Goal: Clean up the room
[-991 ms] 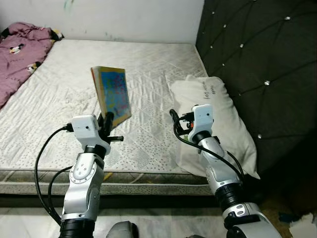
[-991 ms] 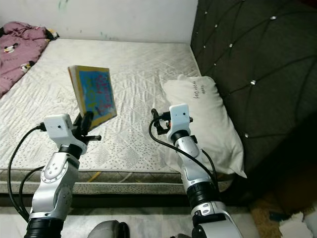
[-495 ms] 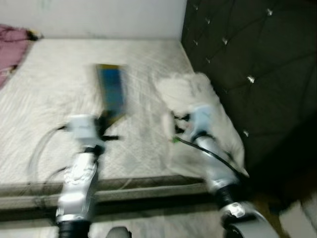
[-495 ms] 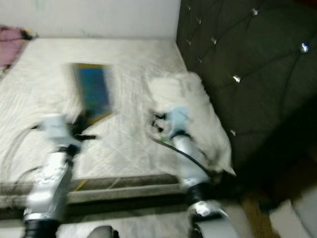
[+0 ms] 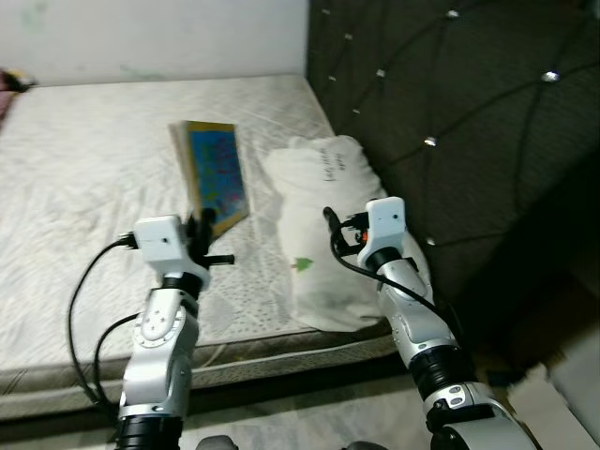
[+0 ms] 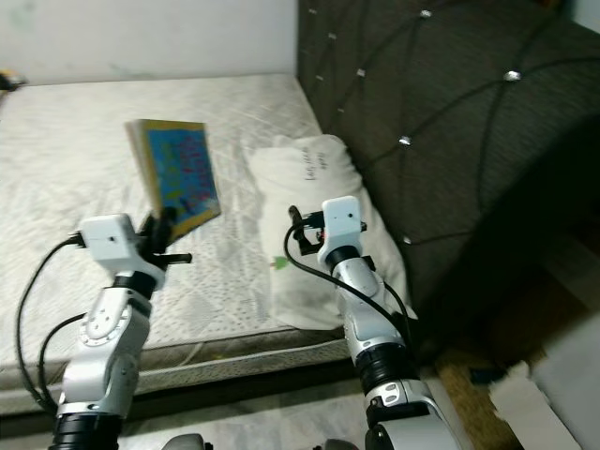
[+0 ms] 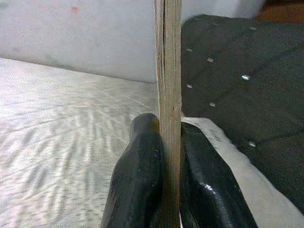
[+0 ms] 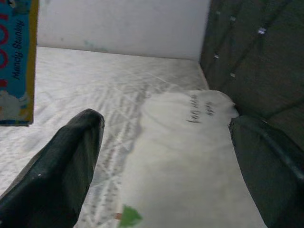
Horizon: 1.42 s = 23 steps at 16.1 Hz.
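Pillow [image 5: 323, 234] now nearer centre after camera turn; book [image 5: 214, 178] in left claw [image 5: 200, 230].

before you the bed [image 5: 84, 187] — pillow [image 5: 323, 234] on its right edge, headboard [image 5: 450, 122] beyond, book [image 5: 214, 178] upright to the pillow's left.

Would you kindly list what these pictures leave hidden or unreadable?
- Book cover: lettering too small in the eye views; the right wrist view cuts it at the edge.
- Pillow handwriting: too small to read.
- Left gripper fingers hide the book's lower edge.
- Floor under the mattress: cut off.
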### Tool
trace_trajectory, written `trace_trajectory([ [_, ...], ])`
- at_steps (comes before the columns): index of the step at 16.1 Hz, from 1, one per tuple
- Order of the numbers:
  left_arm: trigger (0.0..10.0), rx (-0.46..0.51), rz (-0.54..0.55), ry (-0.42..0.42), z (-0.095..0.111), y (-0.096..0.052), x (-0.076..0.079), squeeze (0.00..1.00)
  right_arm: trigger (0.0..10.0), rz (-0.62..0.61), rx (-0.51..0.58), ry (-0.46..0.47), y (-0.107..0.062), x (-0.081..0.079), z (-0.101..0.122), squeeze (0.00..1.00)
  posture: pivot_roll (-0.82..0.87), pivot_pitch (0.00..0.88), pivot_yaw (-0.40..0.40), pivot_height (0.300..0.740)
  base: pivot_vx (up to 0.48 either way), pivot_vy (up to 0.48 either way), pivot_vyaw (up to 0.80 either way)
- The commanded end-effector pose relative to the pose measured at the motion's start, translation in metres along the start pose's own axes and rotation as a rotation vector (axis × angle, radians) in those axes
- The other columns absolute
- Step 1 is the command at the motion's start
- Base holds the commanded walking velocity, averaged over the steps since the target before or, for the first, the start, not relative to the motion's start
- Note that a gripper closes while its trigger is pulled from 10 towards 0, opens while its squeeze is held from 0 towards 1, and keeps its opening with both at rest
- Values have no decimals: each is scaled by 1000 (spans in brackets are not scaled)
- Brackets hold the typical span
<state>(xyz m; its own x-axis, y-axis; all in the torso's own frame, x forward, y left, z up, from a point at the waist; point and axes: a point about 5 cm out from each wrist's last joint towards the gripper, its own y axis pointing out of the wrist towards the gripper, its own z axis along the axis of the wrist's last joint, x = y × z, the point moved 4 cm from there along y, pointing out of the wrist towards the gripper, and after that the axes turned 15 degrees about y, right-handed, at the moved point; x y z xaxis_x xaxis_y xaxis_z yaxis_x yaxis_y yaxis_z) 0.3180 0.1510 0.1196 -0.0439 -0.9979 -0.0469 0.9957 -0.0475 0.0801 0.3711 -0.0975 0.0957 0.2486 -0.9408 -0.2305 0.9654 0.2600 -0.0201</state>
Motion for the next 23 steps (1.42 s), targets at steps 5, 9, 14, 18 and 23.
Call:
trace_trajectory([
  [5, 10000, 22, 21, 11, 6, 1, 0, 0, 10000, 19, 11, -2, 2, -2, 5, 0, 84, 0, -1, 740, 0, 0, 0],
  [9, 10000, 11, 36, 13, 4, 1, -1, 0, 10000, 25, 10, 2, 1, -3, 5, 0, 83, 0, -3, 740, 0, 0, 0],
  [14, 10000, -2, 62, 29, 2, 1, -4, 0, 10000, 32, 8, 6, 1, -3, 4, 0, 83, 0, -4, 735, 0, 0, 0],
  [18, 10000, -7, 80, 40, 1, 2, -7, 0, 10000, 37, 6, 10, 1, -4, 4, 0, 83, 0, -4, 680, 0, 0, 0],
  [23, 10000, -22, 103, 40, -2, -7, -5, 0, 10000, 33, -6, 14, -7, 1, 2, 0, 77, 41, -23, 660, 0, 0, 0],
])
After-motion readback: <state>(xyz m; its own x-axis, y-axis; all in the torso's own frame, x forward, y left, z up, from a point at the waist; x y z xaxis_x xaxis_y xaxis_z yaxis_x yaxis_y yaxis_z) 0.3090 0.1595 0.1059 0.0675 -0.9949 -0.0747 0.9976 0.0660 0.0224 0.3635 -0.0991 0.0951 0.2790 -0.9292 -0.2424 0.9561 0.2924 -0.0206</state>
